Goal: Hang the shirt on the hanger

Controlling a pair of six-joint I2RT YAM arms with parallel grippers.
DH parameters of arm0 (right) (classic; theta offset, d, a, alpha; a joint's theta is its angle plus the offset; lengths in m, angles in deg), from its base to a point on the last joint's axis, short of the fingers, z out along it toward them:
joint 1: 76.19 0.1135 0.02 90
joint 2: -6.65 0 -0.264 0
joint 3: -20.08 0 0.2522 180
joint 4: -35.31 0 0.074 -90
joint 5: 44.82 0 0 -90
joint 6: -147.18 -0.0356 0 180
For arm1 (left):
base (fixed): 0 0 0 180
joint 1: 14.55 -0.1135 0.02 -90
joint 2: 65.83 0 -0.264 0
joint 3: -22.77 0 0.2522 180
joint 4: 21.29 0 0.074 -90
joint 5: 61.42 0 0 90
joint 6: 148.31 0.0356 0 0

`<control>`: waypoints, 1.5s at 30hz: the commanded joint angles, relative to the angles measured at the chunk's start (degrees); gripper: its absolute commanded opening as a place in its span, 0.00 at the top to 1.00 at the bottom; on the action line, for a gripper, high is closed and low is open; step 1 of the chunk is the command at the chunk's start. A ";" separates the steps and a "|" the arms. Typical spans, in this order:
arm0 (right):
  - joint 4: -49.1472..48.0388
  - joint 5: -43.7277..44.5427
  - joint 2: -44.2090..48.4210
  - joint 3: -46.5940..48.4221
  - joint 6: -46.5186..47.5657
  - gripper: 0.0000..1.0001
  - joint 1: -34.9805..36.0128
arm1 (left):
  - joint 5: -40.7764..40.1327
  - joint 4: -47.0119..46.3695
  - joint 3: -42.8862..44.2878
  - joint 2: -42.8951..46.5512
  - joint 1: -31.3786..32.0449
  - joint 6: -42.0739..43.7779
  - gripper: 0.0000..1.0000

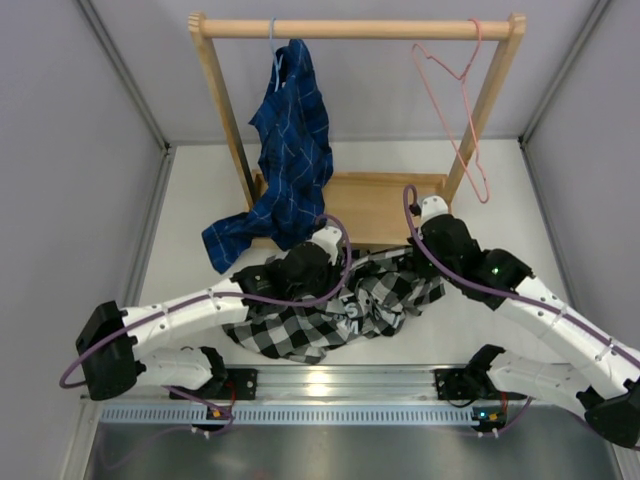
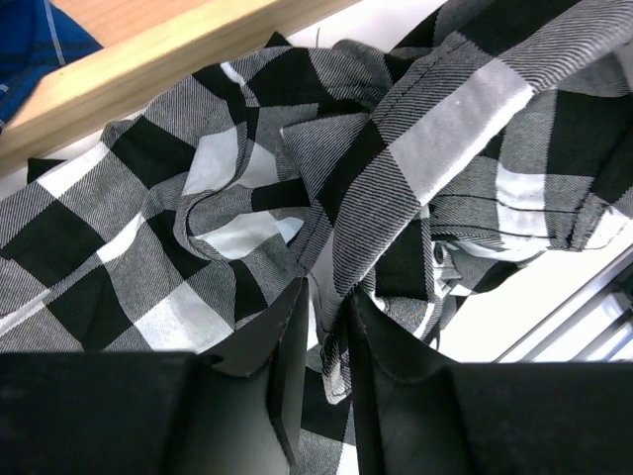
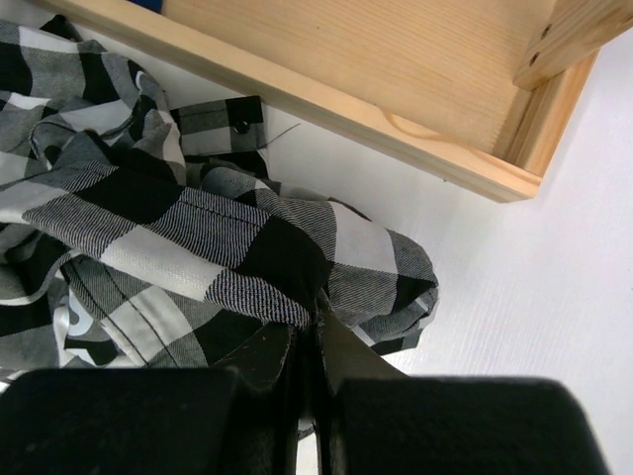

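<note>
The black-and-white checked shirt lies crumpled on the white table in front of the rack, between both arms. My left gripper closes on a raised fold near its middle. In the left wrist view a hanging fold of the shirt sits between the nearly closed fingers of the left gripper. My right gripper is at the shirt's right end. In the right wrist view the right gripper is shut on a hem of the shirt. The pink wire hanger hangs bare on the rail's right end.
A wooden rack with a flat wooden base stands behind the shirt. A dark blue shirt on a light blue hanger hangs at the rail's left. Grey walls close both sides. A metal rail runs along the near edge.
</note>
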 commanded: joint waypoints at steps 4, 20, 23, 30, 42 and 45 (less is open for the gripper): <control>-2.53 -4.46 1.47 3.07 0.46 1.00 -1.30 | 2.97 -0.72 3.85 -2.73 -0.73 1.42 0.77; 8.79 -13.71 3.95 34.82 5.11 0.47 -1.92 | -8.28 -0.02 1.31 11.94 -0.73 -12.47 1.00; 14.33 -2.46 -2.03 46.78 8.10 0.26 -1.92 | -5.64 -0.02 -0.10 13.70 -0.65 -14.13 1.00; 15.75 12.77 -13.00 59.94 16.96 0.24 -5.77 | -4.23 0.07 -2.56 15.20 -0.65 -14.49 1.00; 13.29 -9.19 -22.34 55.37 15.41 0.31 -27.67 | 2.45 0.07 -3.00 14.50 -0.65 -13.00 1.00; 12.59 -14.90 -22.95 53.53 15.05 0.41 -28.72 | 2.71 0.16 -3.27 14.50 -0.65 -12.65 1.00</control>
